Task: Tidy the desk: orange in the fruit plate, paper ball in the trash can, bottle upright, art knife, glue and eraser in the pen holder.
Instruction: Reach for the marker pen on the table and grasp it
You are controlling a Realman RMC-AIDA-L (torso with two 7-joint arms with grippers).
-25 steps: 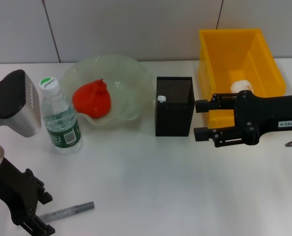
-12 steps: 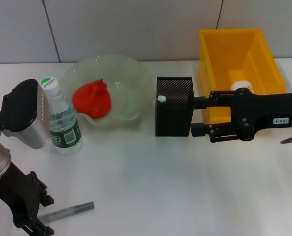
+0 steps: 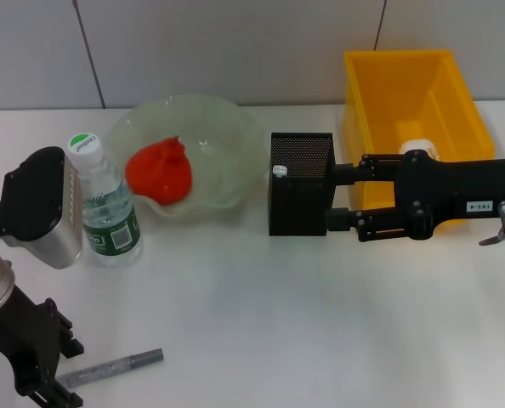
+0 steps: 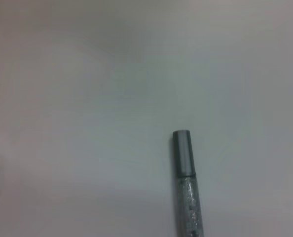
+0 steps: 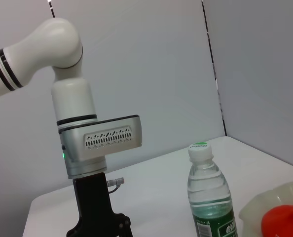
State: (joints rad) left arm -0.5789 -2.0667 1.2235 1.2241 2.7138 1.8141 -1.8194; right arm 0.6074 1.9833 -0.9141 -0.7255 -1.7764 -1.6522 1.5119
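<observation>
Left gripper (image 3: 44, 393), cut off at the frame edge, hangs over the glue stick (image 3: 115, 367) far left-front of the pen holder (image 3: 301, 183); its fingers are spread. Bottle (image 3: 104, 202) stands upright left of the holder. Fruit plate (image 3: 227, 149) carries an orange-red object (image 3: 160, 170), its shape unclear. A small white tip (image 3: 279, 170) shows inside the holder. Right gripper (image 3: 335, 197), fingers spread and empty, hovers above the holder's right side. Paper ball (image 3: 418, 148), partly hidden, lies in the yellow trash bin (image 3: 405, 89)
</observation>
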